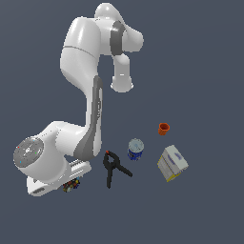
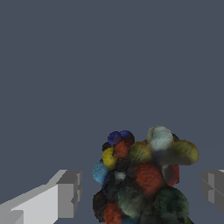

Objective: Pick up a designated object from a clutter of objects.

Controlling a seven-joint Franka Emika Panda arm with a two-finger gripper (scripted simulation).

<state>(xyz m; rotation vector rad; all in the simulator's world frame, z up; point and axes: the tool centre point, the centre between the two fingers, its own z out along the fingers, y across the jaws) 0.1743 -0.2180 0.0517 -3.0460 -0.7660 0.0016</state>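
The designated object, a dark lumpy cluster speckled with red, yellow, green and blue (image 2: 140, 179), fills the near part of the wrist view. In the exterior view it (image 1: 72, 185) peeks out from under the white hand at the lower left. My gripper (image 2: 142, 188) is open, with one grey finger (image 2: 68, 192) on one side of the cluster and the other finger (image 2: 214, 188) on the other side, a gap showing at each. In the exterior view the gripper (image 1: 70, 183) is low over the cluster, its fingers mostly hidden.
The rest of the clutter lies to the exterior view's right of the cluster: a black clamp with a red tip (image 1: 113, 167), a blue-white can (image 1: 136, 149), an orange cup (image 1: 164, 128) and a white box (image 1: 172, 163). The olive-green lumps are part of the cluster.
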